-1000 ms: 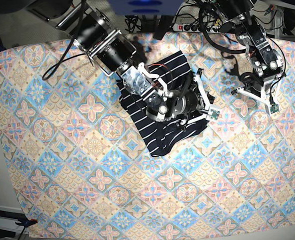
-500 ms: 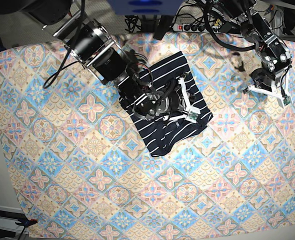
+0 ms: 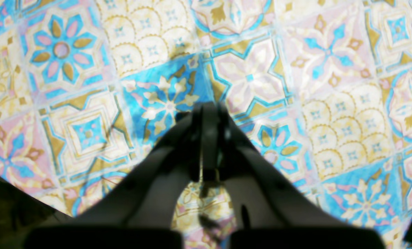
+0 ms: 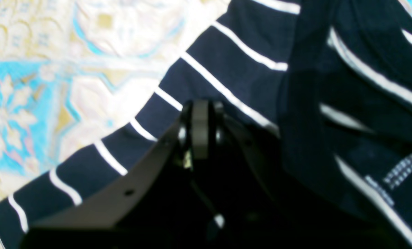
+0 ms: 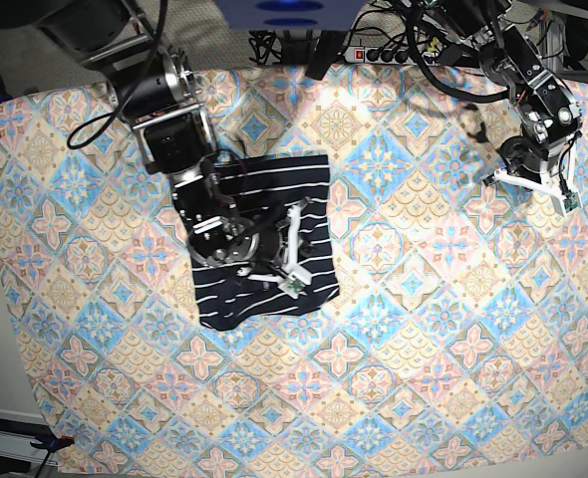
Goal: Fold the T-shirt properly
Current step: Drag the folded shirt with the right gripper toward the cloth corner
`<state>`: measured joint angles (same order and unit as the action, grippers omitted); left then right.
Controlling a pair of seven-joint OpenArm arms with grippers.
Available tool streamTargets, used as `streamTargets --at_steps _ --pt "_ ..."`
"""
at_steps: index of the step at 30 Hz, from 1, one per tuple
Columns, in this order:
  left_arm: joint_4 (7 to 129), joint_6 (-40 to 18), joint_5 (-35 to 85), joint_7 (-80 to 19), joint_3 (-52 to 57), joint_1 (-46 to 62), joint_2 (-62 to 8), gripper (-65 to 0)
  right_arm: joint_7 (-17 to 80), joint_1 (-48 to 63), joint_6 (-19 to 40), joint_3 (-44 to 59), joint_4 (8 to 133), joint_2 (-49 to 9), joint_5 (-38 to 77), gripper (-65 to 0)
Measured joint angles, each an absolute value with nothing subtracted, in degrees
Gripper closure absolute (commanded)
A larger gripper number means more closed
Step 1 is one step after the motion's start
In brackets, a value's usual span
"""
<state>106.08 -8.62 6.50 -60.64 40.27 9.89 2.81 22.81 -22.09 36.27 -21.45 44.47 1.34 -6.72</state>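
Navy striped T-shirt (image 5: 264,239) folded, long axis running near-vertical in base view

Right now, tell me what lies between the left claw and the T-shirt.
Only bare patterned tablecloth, as the base view shows, between the left claw and the T-shirt.

Both robot arms are mostly black, built from fat round parts joined together. Black cables loop along them. The right claw (image 5: 292,254) has white curved bars behind it and a tiny green board near its tip. The left claw (image 5: 533,179) has the same white bars and green board. Up close, each claw's fingers (image 4: 199,128) look dark and smooth, with a small round hole in one.
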Motion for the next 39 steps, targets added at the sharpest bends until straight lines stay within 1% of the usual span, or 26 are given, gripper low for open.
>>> streamTargets --at_steps 10,15,18,22,26,29,33,39 --pt "106.06 -8.62 6.5 -60.62 40.25 9.85 2.7 0.0 21.65 -23.46 36.23 -21.08 44.69 -7.75 -6.0 -2.5" --pt "106.06 -8.62 6.5 -60.62 40.25 9.82 2.7 0.0 21.47 -23.73 35.99 -21.04 45.91 -10.98 -7.01 -2.5" --pt "106.02 -8.6 6.52 -60.62 40.25 9.69 2.72 0.0 27.66 -22.02 35.38 -21.06 54.04 -11.6 -9.26 -2.5" --pt "105.89 -8.62 6.5 -60.64 39.99 9.61 2.7 0.0 33.78 -16.71 35.18 -20.95 70.26 -11.73 -8.93 -2.5" --pt "105.86 -8.62 6.5 -60.64 39.99 9.58 2.7 0.0 37.82 -10.96 35.31 -21.15 82.26 -10.79 -8.38 -2.5" --pt "105.86 -8.6 6.5 -60.64 39.99 9.61 2.7 0.0 40.4 -6.76 35.33 -21.15 85.45 -11.03 -8.47 -2.5" --pt "105.86 -8.62 6.5 -60.64 39.88 9.41 2.85 0.0 41.67 -2.87 35.33 -21.32 85.6 -11.38 -8.6 -2.5" --pt "103.63 -8.67 6.52 -60.49 39.88 8.19 2.87 0.0 40.47 -1.93 35.35 -21.47 80.64 -8.05 -8.1 -2.5"
